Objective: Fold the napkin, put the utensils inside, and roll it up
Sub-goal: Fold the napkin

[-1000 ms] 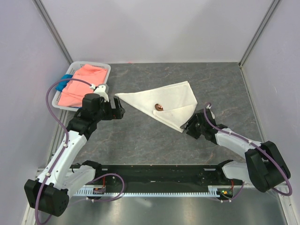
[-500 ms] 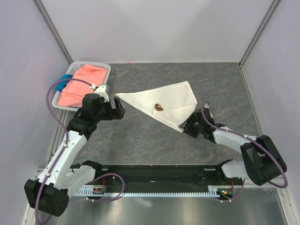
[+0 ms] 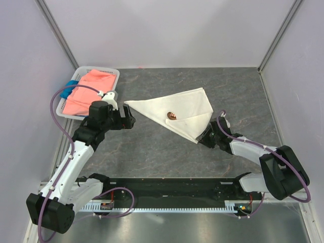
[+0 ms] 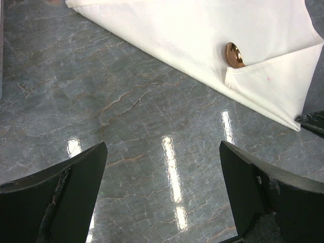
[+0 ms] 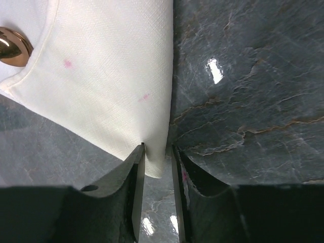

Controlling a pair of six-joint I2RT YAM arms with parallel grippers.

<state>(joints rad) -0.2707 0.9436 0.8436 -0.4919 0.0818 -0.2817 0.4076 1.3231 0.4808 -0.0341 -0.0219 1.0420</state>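
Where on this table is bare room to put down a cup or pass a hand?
Free: the strip between the napkin and the back wall, and the patch bordered by napkin, left tool, right tool and the arm bases. Crowded: the basket corner and the napkin's near tip by the right tool.

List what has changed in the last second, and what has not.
The right pincer edged in toward the near corner of the napkin, and its jaws narrowed around that tip; a firm pinch cannot be confirmed yet. The left pincer stayed wide open near the cloth's left tip. The napkin, the spoon and the basket did not move.
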